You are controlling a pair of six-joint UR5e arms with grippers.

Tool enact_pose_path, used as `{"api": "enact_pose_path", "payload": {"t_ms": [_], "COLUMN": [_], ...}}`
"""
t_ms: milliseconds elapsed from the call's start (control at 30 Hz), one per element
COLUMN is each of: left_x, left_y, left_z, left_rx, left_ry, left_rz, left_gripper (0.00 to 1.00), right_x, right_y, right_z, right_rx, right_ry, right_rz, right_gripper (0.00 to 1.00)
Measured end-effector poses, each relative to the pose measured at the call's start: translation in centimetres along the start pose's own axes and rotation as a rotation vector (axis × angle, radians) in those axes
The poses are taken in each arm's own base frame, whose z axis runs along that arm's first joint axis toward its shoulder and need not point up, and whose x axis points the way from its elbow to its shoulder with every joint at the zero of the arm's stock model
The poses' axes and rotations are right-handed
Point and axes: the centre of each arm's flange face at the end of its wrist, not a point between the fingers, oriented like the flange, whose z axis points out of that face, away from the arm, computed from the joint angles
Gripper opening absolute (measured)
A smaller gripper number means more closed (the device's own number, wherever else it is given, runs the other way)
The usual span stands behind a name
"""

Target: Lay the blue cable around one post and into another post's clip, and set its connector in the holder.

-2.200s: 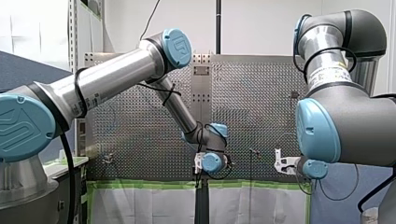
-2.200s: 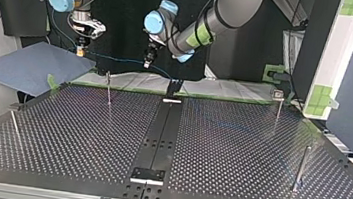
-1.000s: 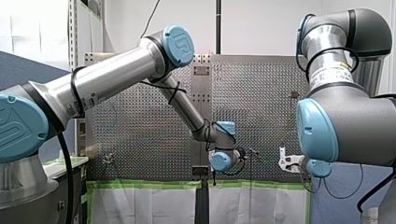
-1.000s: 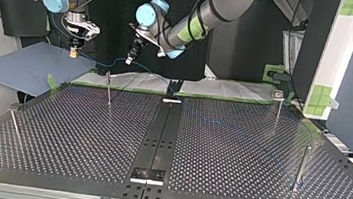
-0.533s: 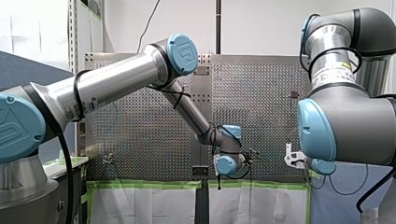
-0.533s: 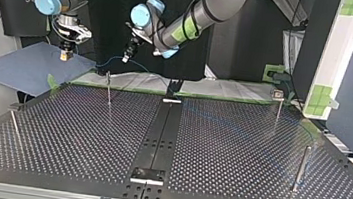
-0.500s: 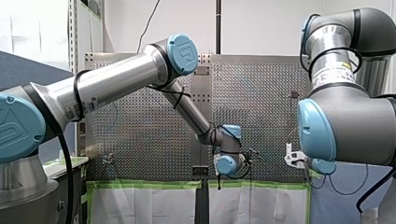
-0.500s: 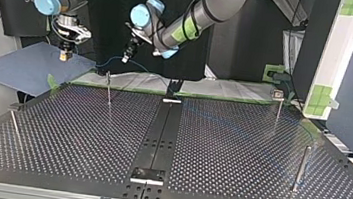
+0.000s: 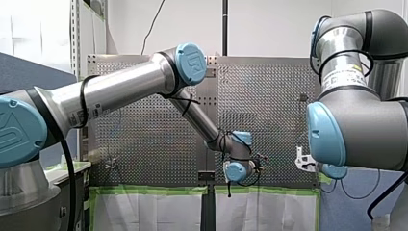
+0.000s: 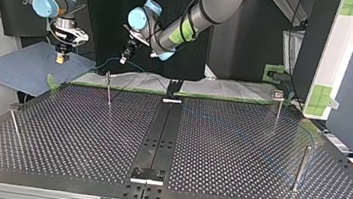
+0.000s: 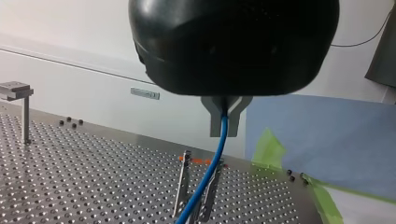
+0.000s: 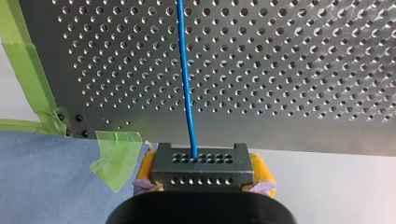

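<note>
The left gripper [image 11: 224, 122] is closed on the blue cable [image 11: 205, 175], near and above the post [image 11: 185, 182]. The right gripper [image 12: 201, 166] (yellow pads) clamps the connector [image 12: 201, 159], at the top view's left of the post, over the blue mat [image 10: 22, 69].

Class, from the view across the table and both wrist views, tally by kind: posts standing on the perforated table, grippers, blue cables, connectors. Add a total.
Posts: 4
Grippers (left gripper, right gripper): 2
Blue cable: 1
Connector: 1
Total: 8

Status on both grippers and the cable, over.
Left gripper shut on blue cable. Right gripper shut on connector, cable running ahead over perforated table. Thin post ahead of left gripper, beside cable.
</note>
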Motion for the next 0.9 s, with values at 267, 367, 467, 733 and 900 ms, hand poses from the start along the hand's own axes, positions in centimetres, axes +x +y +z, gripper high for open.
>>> {"api": "enact_pose_path", "payload": {"t_ms": [267,367,467,733,900], "left_x": [-0.5,-0.6,-0.6,-0.7,-0.8], "left_y": [0.8,1.1,1.5,2.0,2.4], "left_z": [0.8,0.9,1.1,1.5,1.7], "left_rx": [-0.002,-0.004,-0.009,-0.007,-0.005], "left_ry": [-0.007,-0.007,-0.007,-0.009,-0.009], "left_rz": [-0.013,-0.015,-0.016,-0.025,-0.028], "left_gripper": [0.0,0.0,0.0,0.0,0.0], "right_x": [0.0,0.1,0.4,0.9,0.9], "right_y": [0.1,0.4,0.7,1.0,1.0], "right_z": [0.5,0.8,1.2,2.1,2.1], "right_rx": [-0.007,-0.02,-0.033,-0.043,-0.047], "right_ry": [0.004,0.01,0.014,0.009,-0.007], "right_rz": [-0.009,-0.011,-0.012,-0.016,-0.019], "right_gripper": [0.0,0.0,0.0,0.0,0.0]}}
